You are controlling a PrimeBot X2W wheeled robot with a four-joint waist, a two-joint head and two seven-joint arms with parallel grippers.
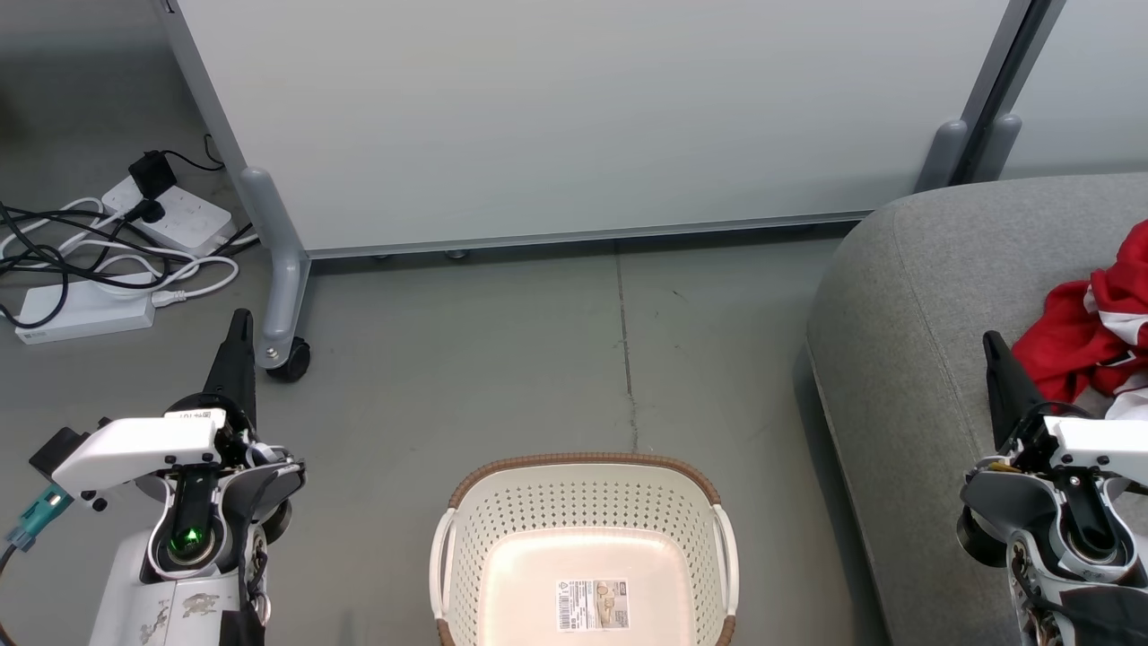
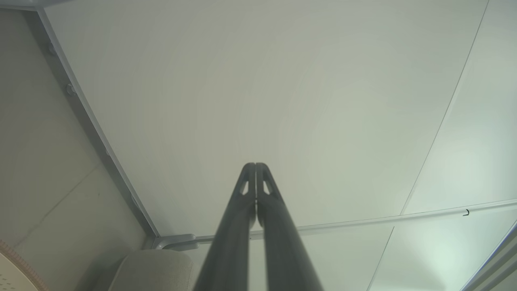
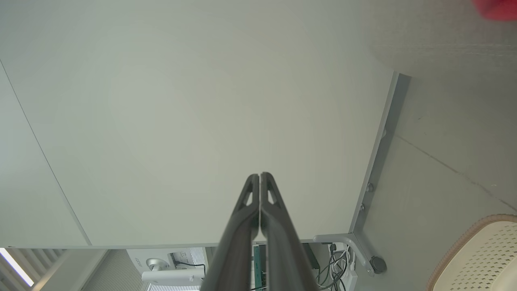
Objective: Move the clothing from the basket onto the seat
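The cream perforated basket [image 1: 583, 502] with a brown rim sits on the floor at the bottom centre, holding nothing but its paper label. Red clothing [image 1: 1090, 327] with white trim lies on the grey seat [image 1: 915, 305] at the right; a red corner of the clothing [image 3: 497, 9] shows in the right wrist view. My left gripper [image 1: 239, 321] stands left of the basket, fingers pressed together and empty [image 2: 255, 165]. My right gripper [image 1: 990, 342] is over the seat beside the red fabric, also shut on nothing [image 3: 259, 176].
A wheeled white partition panel [image 1: 574, 117] stands behind the basket, its caster [image 1: 289, 357] close to my left gripper. Power strips and tangled cables [image 1: 108, 260] lie at the far left. Grey floor [image 1: 556, 359] lies between the partition and the basket.
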